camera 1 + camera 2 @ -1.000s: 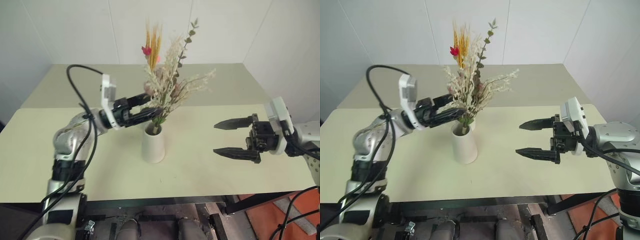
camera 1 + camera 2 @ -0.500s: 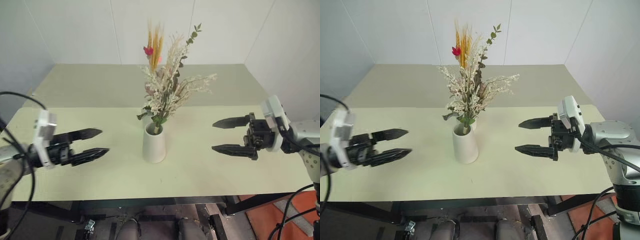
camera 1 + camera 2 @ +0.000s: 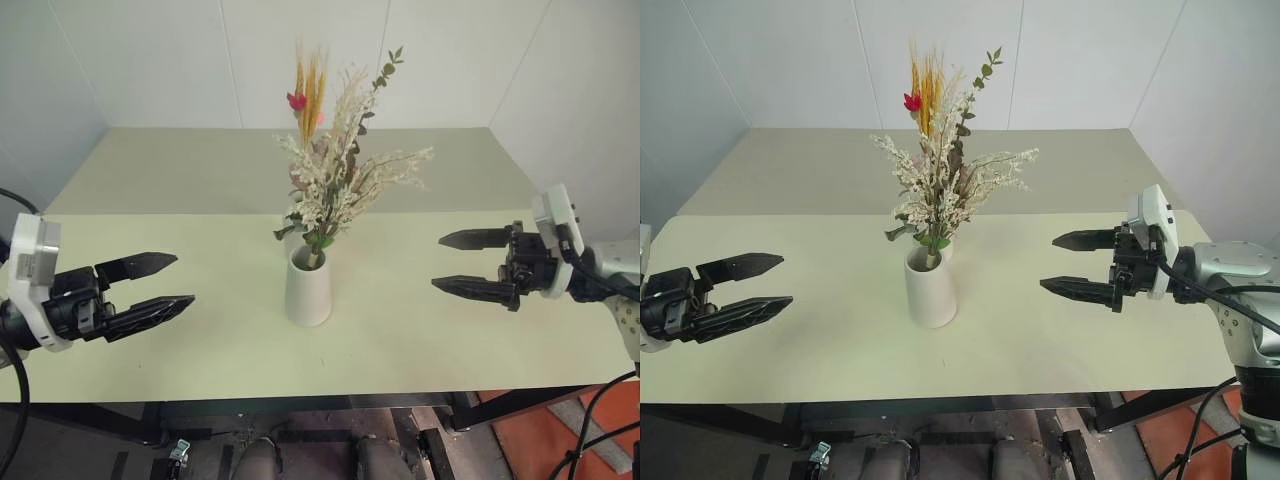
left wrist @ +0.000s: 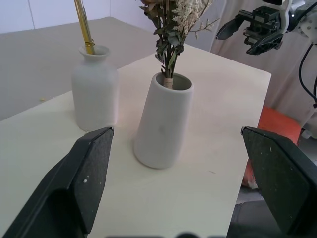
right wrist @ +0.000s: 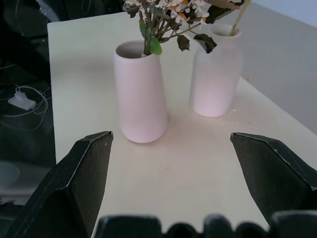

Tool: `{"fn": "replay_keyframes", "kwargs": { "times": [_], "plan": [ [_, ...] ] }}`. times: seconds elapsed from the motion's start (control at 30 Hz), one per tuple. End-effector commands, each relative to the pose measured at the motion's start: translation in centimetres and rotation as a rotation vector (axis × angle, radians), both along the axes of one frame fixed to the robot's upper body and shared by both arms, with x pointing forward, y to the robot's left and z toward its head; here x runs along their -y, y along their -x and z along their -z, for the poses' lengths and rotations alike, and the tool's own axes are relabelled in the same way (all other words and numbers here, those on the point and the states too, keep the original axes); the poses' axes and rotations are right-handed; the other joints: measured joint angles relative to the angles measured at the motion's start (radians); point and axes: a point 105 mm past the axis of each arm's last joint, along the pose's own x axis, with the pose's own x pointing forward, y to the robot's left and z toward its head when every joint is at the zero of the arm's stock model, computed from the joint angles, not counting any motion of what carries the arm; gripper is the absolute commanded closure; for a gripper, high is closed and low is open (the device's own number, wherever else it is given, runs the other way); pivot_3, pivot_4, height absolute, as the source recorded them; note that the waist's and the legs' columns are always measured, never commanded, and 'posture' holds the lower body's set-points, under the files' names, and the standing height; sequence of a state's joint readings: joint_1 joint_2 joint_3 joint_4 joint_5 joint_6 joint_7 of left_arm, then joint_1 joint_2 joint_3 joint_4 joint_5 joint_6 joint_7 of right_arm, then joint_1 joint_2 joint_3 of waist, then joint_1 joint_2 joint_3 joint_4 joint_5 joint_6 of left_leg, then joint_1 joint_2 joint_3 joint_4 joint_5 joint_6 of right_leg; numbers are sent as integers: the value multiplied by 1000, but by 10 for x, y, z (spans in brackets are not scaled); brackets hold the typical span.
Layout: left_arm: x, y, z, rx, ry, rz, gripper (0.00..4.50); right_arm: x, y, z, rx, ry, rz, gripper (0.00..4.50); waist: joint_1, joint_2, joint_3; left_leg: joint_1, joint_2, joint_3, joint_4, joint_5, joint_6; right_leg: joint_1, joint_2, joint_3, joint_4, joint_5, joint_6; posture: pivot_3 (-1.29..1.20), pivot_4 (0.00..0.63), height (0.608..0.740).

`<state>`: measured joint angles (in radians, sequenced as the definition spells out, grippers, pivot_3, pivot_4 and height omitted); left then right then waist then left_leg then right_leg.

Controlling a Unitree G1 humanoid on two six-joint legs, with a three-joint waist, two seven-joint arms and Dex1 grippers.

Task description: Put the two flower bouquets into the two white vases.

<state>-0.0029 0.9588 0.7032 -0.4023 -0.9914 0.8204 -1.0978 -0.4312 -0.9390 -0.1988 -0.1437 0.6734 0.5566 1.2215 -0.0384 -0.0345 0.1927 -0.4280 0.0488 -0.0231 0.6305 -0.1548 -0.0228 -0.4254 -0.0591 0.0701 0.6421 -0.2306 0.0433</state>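
The cone-shaped white vase (image 3: pixel 307 290) stands mid-table and holds the bushy cream-white bouquet (image 3: pixel 340 170) upright. Right behind it is the bottle-shaped white vase (image 4: pixel 94 89), holding the thin yellow-orange bouquet with a red bloom (image 3: pixel 308 85). My left gripper (image 3: pixel 183 279) hovers open and empty over the table's left side, well clear of the vases and pointing toward them. My right gripper (image 3: pixel 437 262) is open and empty on the right, also pointing at the vases from a distance.
The pale green table (image 3: pixel 400 340) reaches back to white walls, with a seam across its middle. Bare tabletop lies between each gripper and the vases. Orange floor (image 3: pixel 600 430) shows past the right front corner.
My left gripper has pulled away from the cream-white bouquet, back toward the table's left side, staying open. The bouquet stays standing in the cone vase. The right gripper drifted slightly right.
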Motion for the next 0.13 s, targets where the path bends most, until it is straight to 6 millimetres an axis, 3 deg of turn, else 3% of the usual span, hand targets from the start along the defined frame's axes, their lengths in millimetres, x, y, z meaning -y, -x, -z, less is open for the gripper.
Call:
{"fn": "replay_keyframes", "kwargs": {
  "times": [0.03,0.13],
  "plan": [
    [7,1,-9,28,-8,21,25,4,6,-10,39,13,29,0,1,0,0,0,0,0,0,0,0,0,0,0,0,0,0,0,150,740],
    [9,0,-10,24,1,29,25,5,9,-9,36,9,43,0,1,0,0,0,0,0,0,0,0,0,0,0,0,0,0,0,150,740]
  ]
}}
